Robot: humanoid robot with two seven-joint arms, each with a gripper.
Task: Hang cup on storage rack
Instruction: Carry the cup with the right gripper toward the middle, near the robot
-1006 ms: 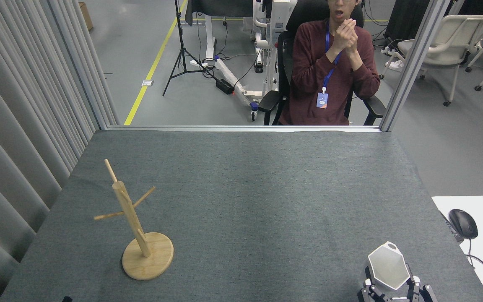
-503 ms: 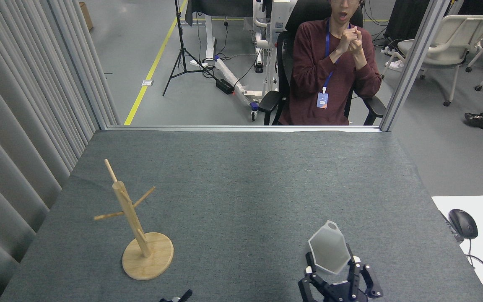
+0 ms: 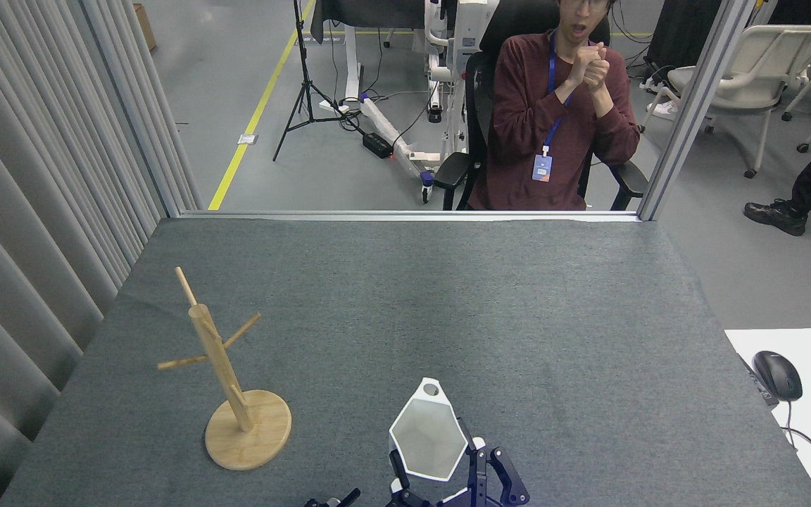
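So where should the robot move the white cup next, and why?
Probably a bit further left, toward the storage rack. The right gripper holds the cup with its pierced tab handle facing away, and a stretch of grey table separates it from the pegs.

White cup (image 3: 428, 438), pale wooden rack (image 3: 226, 373), grey speckled table cloth (image 3: 448, 303), black pincer (image 3: 458, 479).

- White faceted cup (image 3: 428, 438): hexagonal rim facing the camera, pierced tab handle pointing away, body clasped between dark fingers (image 3: 479, 465).
- Light wooden mug tree (image 3: 226, 377): upright on its round base, thin angled pegs bare, well left of those fingers.
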